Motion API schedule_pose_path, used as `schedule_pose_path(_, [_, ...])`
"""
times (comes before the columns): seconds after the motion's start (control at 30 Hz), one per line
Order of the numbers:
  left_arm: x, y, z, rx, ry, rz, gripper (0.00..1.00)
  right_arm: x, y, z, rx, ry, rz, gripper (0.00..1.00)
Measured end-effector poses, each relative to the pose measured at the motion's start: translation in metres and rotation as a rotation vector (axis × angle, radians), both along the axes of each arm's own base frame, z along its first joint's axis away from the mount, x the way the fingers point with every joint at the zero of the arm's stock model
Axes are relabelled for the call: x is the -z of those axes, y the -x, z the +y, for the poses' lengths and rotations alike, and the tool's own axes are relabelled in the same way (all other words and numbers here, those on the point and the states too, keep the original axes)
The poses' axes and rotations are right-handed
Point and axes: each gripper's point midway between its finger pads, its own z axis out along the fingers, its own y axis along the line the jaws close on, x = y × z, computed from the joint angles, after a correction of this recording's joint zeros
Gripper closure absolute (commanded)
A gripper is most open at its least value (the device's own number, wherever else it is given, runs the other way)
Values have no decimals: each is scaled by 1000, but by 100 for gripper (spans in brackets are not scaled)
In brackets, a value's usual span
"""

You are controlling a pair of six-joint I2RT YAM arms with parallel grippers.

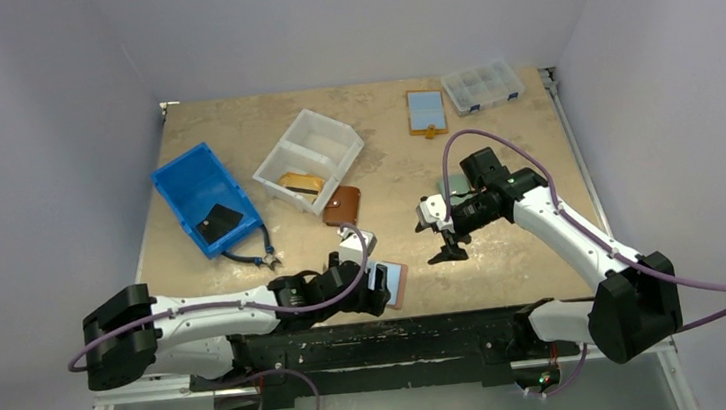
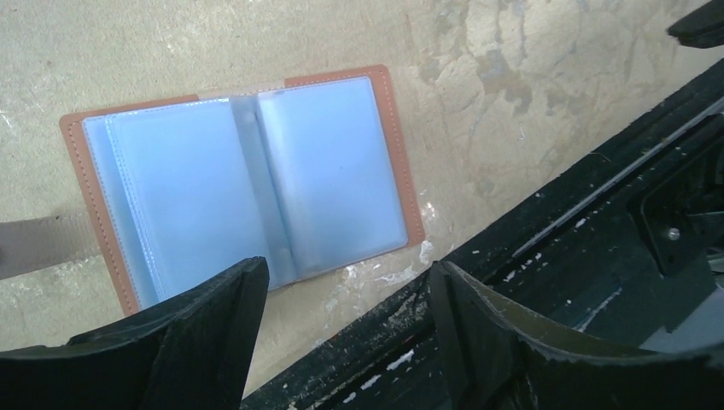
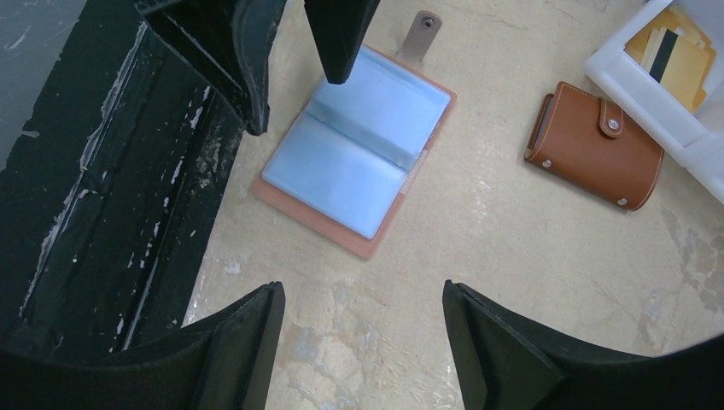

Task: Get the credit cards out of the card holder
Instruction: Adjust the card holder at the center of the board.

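The credit cards (image 2: 183, 201) sit, as far as I can judge, in the white bin beyond the card holder (image 2: 243, 184). The holder lies spread open and flat on the table (image 2: 512, 68), just beside the black base rail (image 2: 555, 256), with its strap tab (image 3: 423, 34) pointing away from the spine. Starting on the left, my left gripper (image 2: 346, 316) hovers over the holder's near edge, fingers apart and nothing between them. I would set one finger down on the tan border to pin the holder, keeping off the sleeve mouths so the cards can slide in freely. I cannot tell from here which way the sleeves open, so I would check that before any push. Further right, my right gripper (image 3: 363, 333) hangs above the bare table, fingers likewise spread and empty, looking down at the holder. It should come in low, pinch only an exposed card edge, and slide the card slowly into the sleeve, because I expect the thin plastic to drag the whole holder with it.
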Motion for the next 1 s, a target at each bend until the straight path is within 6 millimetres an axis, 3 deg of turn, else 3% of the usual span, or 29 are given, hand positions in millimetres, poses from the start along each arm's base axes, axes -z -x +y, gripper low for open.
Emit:
schedule_pose_path(0.23, [21, -3, -10, -8, -82, 6, 30, 0, 0, 0, -1, 0, -1, 24])
schedule_pose_path(0.57, [27, -8, -36, -68, -166, -44, 25, 2, 0, 0, 1, 6, 5, 25])
schedule_pose_path(0.7, [39, -11, -35, -97, -220, -49, 26, 2, -1, -1, 2, 7, 5, 25])
schedule_pose_path(0.77, [47, -14, -31, -115, -262, -51, 29, 2, -1, -1, 3, 7, 6, 25])
schedule_pose_path(1.0, [55, -18, -25, -158, -309, -63, 54, 2, -1, -2, 8, 8, 9, 25])
